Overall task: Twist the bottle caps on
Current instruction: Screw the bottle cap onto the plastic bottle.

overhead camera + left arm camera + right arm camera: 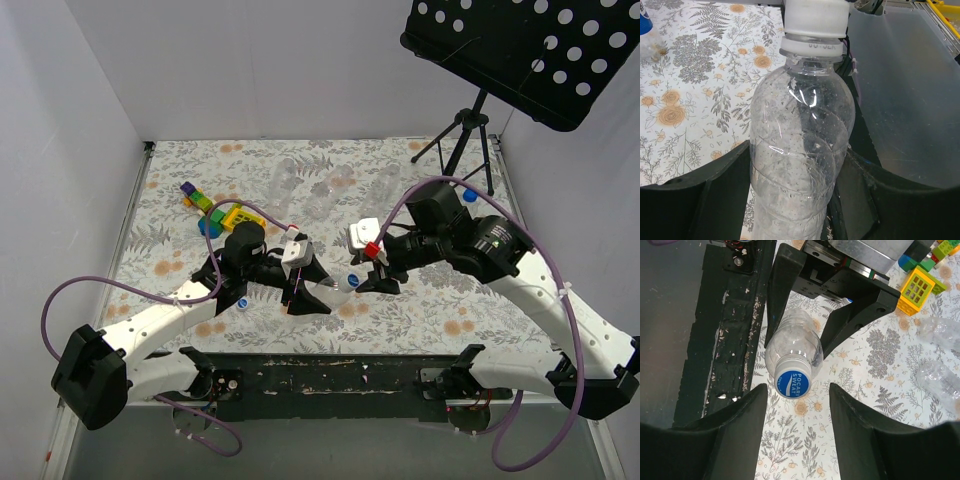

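Note:
My left gripper [300, 283] is shut on the body of a clear bottle [800, 145], which it holds tilted above the mat with the neck pointing up and right. A bottle cap [792, 382] with a blue printed top and white sides sits on the neck. My right gripper [797, 390] faces the cap end-on and is open. Its fingertips are level with the cap, with a gap on each side, wider on the right. In the top view the capped neck [351, 281] lies just left of the right gripper [364, 279].
Several clear bottles [335, 185] lie at the back of the floral mat. Loose blue caps lie by the left arm [243, 304] and at the right [470, 196]. Toy blocks [215, 212] sit back left. A black tripod stand [465, 130] stands back right.

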Motion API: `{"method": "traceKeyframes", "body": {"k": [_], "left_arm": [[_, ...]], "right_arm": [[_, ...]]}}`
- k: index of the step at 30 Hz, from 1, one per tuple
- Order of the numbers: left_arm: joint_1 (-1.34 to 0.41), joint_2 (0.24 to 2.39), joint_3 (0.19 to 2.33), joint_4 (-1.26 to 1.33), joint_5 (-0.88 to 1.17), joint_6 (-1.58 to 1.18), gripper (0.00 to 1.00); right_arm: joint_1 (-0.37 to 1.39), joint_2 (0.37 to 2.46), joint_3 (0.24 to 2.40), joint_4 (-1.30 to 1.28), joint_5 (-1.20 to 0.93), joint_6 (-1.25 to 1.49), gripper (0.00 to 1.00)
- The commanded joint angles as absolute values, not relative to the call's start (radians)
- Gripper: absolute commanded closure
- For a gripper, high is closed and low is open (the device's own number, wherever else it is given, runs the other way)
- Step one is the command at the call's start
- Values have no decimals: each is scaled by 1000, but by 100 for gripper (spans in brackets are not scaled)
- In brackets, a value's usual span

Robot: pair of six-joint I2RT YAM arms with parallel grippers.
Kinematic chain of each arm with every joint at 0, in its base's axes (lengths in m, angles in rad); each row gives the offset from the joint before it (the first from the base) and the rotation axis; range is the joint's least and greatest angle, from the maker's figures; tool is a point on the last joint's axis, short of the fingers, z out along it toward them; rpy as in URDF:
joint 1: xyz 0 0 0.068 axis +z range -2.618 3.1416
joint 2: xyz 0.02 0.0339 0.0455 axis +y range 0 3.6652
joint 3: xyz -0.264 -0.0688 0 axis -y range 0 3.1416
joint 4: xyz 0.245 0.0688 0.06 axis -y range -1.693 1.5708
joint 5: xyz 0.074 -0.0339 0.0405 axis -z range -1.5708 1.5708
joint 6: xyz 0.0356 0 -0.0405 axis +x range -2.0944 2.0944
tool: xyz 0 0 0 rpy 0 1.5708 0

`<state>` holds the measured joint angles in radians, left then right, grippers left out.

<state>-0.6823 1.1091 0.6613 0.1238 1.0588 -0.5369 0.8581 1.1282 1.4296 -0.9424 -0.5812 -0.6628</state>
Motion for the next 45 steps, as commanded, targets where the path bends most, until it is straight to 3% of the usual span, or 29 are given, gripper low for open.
{"method": "traceKeyframes", "body": {"k": [1, 12, 19, 22, 34, 40, 45], "left_arm": [[-676, 1098, 695, 129, 1089, -541, 97], [-675, 1092, 696, 140, 1100, -552, 99], [-676, 1080, 690, 149, 1085, -552, 100], [-676, 1060, 675, 167, 1025, -546, 100], [-739, 934, 552, 275, 369, -396, 97], [-896, 865, 465, 363, -39, -238, 98], [-968, 857, 417, 468, -259, -129, 98]], "right_arm": [[867, 1143, 1468, -927, -623, -683, 41], [884, 1177, 1454, -920, -643, -669, 51], [888, 1192, 1430, -879, -591, -591, 75], [888, 1196, 1427, -836, -539, -484, 81], [888, 1157, 1335, -594, -241, 168, 98], [888, 1201, 1312, -612, -144, 538, 99], [888, 1215, 1270, -562, -135, 652, 99]]}}
